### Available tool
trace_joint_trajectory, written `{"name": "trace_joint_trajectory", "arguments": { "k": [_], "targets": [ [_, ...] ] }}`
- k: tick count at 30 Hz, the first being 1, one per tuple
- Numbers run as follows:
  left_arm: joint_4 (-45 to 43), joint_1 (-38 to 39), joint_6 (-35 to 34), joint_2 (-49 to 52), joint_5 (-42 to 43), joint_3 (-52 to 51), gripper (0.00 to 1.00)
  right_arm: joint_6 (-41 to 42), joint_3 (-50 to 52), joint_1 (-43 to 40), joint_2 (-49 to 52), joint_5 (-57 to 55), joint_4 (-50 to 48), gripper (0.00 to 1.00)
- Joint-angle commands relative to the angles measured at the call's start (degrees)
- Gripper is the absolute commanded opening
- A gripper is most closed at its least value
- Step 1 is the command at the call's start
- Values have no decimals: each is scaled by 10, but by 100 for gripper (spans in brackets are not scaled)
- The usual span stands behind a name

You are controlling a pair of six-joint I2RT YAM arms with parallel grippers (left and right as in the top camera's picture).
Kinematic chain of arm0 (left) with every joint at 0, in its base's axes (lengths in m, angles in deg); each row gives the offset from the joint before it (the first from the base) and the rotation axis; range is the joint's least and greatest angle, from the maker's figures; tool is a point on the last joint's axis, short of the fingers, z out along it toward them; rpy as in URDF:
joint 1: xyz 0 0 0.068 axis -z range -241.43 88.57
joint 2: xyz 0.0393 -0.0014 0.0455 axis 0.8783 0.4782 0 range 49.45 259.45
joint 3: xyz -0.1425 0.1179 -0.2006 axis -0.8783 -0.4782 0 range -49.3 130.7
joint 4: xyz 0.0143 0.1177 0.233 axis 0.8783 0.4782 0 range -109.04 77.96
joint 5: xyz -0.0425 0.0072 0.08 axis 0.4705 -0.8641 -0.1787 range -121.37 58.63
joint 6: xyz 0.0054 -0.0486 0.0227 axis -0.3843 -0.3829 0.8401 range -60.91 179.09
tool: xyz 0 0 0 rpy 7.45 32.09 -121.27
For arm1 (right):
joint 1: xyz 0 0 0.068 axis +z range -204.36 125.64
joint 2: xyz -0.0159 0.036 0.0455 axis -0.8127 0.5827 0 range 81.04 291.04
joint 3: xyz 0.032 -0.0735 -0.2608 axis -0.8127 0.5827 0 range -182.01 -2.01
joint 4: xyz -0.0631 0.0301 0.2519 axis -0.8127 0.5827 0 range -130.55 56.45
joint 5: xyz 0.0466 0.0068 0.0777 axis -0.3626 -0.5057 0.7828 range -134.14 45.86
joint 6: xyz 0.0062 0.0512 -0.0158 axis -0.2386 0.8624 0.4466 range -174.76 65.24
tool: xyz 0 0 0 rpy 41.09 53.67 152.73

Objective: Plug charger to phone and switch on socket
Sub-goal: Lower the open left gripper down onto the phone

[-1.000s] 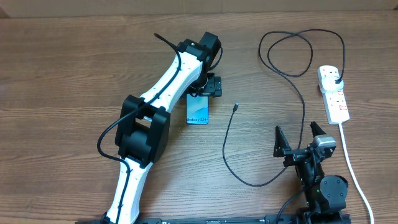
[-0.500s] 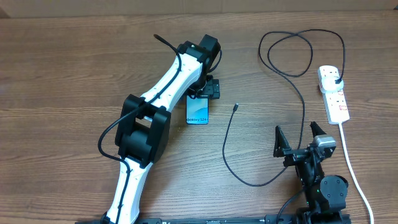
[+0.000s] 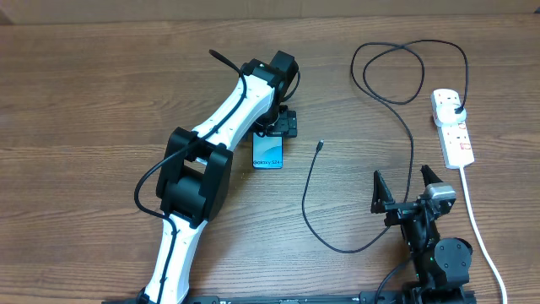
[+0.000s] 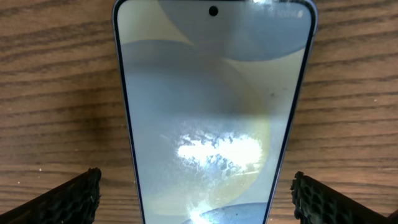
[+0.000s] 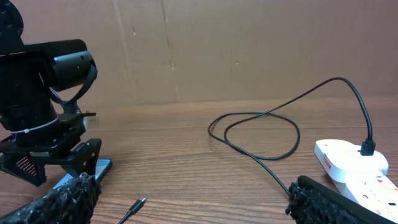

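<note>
The left fingers (image 4: 65, 199) straddle the phone (image 3: 268, 150), spread wide, grasping nothing. Right of the phone lies the charger (image 3: 305, 196), then the released right fingers (image 3: 380, 192) and the socket (image 3: 453, 128).

Wood-grain table (image 3: 84, 84) — brown backdrop (image 5: 249, 43) along far edge, probably cardboard.

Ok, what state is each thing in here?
phone: flat, screen up, charger not connected.
charger: plug end in the power strip, connector tip loose on the table.
power strip: switch position unreadable.
left gripper: open, astride the phone.
right gripper: open, empty.
</note>
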Motion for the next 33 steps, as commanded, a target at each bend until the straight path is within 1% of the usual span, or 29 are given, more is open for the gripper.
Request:
{"name": "trace_joint_trajectory", "arguments": {
  "k": [1, 9, 14, 28, 33],
  "targets": [
    [-3, 1, 9, 6, -9, -2, 100, 3, 6, -1, -3, 3, -4, 100],
    [-8, 1, 10, 6, -9, -2, 100, 3, 6, -1, -3, 3, -4, 100],
    [-16, 1, 18, 6, 10, -2, 100, 3, 6, -1, -3, 3, -4, 100],
    [-18, 1, 18, 6, 8, -4, 100, 3, 6, -1, -3, 3, -4, 100],
    [-21, 1, 17, 6, 10, -19, 100, 3, 6, -1, -3, 3, -4, 100]
  ]
}}
